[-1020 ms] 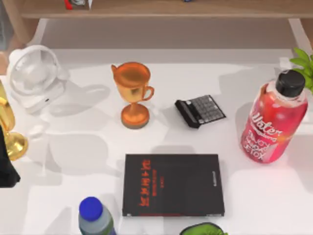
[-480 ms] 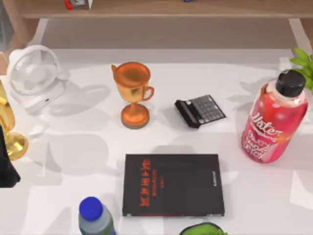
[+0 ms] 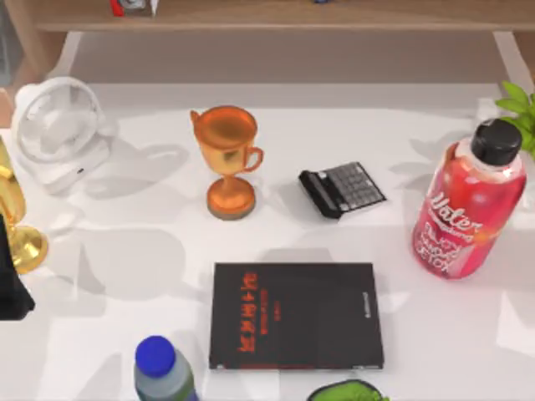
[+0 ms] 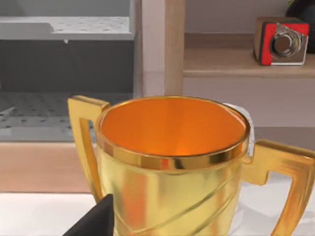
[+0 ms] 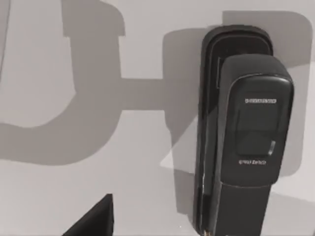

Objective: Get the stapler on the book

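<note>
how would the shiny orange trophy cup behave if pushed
The orange trophy cup stands upright on a narrow stem and small round base, so a high push would probably tip it. Its glossy surface looks rigid and possibly slippery.

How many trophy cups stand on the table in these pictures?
2: an orange trophy cup left of the calculator, and a gold trophy cup at the table's left edge, partly cut off; others may be hidden.

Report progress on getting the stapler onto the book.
Done: nothing; the stapler lies on the table under the right wrist camera, apart from the book, ungripped. In hand: nothing; the left arm sits parked at the table's left edge. Left: grasp the stapler, lift it, set it on the book's cover.
</note>
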Available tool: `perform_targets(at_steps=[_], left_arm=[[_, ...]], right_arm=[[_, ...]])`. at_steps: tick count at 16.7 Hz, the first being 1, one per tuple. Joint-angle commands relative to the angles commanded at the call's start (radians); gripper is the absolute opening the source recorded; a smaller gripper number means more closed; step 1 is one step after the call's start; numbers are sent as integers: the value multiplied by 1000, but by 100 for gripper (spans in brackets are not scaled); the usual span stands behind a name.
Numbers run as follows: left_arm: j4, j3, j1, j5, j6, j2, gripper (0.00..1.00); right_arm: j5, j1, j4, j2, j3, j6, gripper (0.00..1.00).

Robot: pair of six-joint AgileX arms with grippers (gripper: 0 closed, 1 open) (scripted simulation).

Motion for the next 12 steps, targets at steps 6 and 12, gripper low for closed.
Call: perform_targets(at_steps=[6,12], left_arm=[[0,0,0,0,0,0,100],[0,0,0,0,0,0,100]], right_arm=[[-1,2,81,-48,-129,-3,100],[0,8,202,-56,-251,4,100]])
